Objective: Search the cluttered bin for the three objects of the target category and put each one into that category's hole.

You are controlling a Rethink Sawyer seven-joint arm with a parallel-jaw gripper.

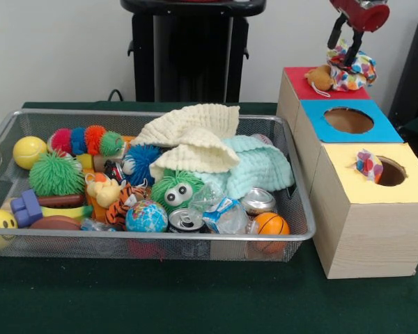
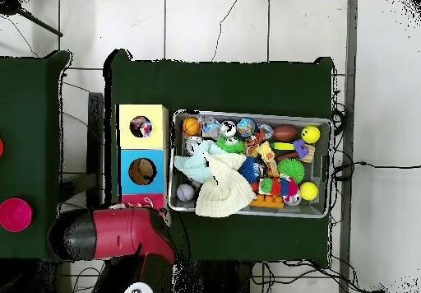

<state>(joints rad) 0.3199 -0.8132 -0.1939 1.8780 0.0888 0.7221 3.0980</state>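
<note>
Front view shows the gripper [image 1: 347, 50] at the top right, hanging from the red arm over the red-topped box [image 1: 299, 85], its dark fingers open around a white polka-dot cloth [image 1: 354, 71] that sits bunched on that box's top. A small brown plush toy [image 1: 320, 77] lies on the red top just beside the cloth; whether the two touch cannot be settled. A second polka-dot cloth [image 1: 368, 165] sits in the hole [image 1: 389, 170] of the yellow-topped box [image 1: 348, 209], part of it still standing above the rim. The third, a cream-yellow waffle cloth [image 1: 195, 132], remains in the wire-mesh bin [image 1: 0, 139], draped over a pale mint cloth [image 1: 261, 167] and the toys near the bin's middle. Judgement: the second delivery is unfinished, with one cloth lodged, one on the red top and one left. The next move calls for a sure grip on the cloth and carrying it past the blue-topped box [image 1: 317, 118] towards the camera until it hangs over the yellow hole, then releasing it there, since the gripper now stands over the wrong box. Overhead view hides the gripper and the cloth at its fingers beneath the red arm [image 2: 123, 232], which also covers most of the red top. The red box's hole is not visible in either view. Whether, or how firmly, the fingers hold the cloth is too small to judge.
</note>
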